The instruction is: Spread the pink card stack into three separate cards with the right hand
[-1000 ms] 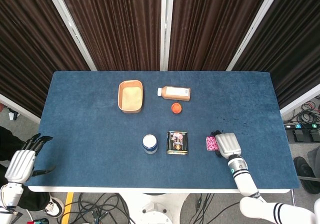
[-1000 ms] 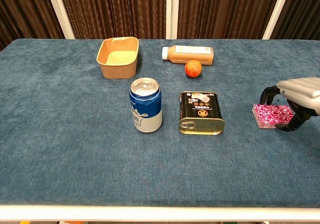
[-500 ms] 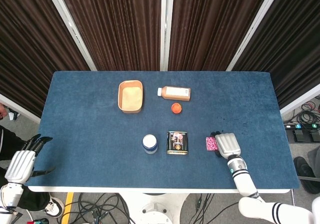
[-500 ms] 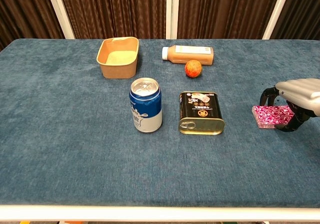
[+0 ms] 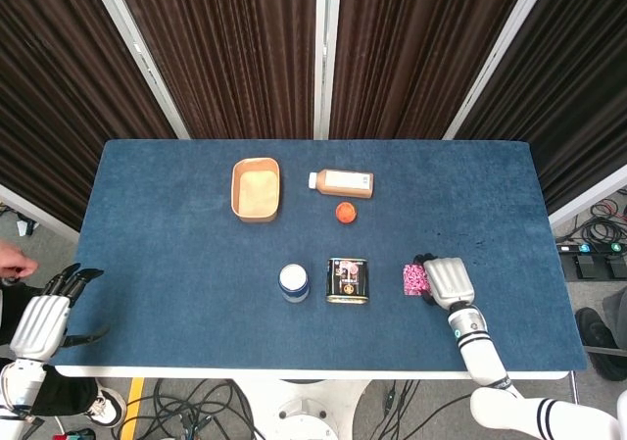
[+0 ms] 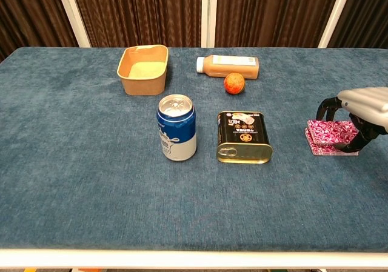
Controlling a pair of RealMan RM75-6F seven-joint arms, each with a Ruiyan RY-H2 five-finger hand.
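Note:
The pink patterned card stack [image 5: 413, 279] [image 6: 330, 132] lies on the blue table [image 5: 176, 244] at the front right, right of the black tin. My right hand [image 5: 446, 280] [image 6: 362, 105] arches over the stack, with fingers on its back edge and the thumb at its front edge, gripping the upper cards. In the chest view the upper cards sit slightly shifted off a bottom card [image 6: 333, 151], whose edge shows along the front. My left hand [image 5: 44, 315] hangs off the table's front left corner, fingers apart and holding nothing.
A black tin [image 5: 347, 280] [image 6: 244, 137] and a blue can [image 5: 294, 282] [image 6: 177, 128] stand left of the cards. Further back are a tan bowl [image 5: 256, 189] [image 6: 143, 69], a lying bottle [image 5: 342, 182] [image 6: 228, 66] and an orange ball [image 5: 345, 212] [image 6: 234, 83].
My right hand has drawn the upper cards slightly away from the front edge, and a bottom card's edge now shows. The left hand has not moved.

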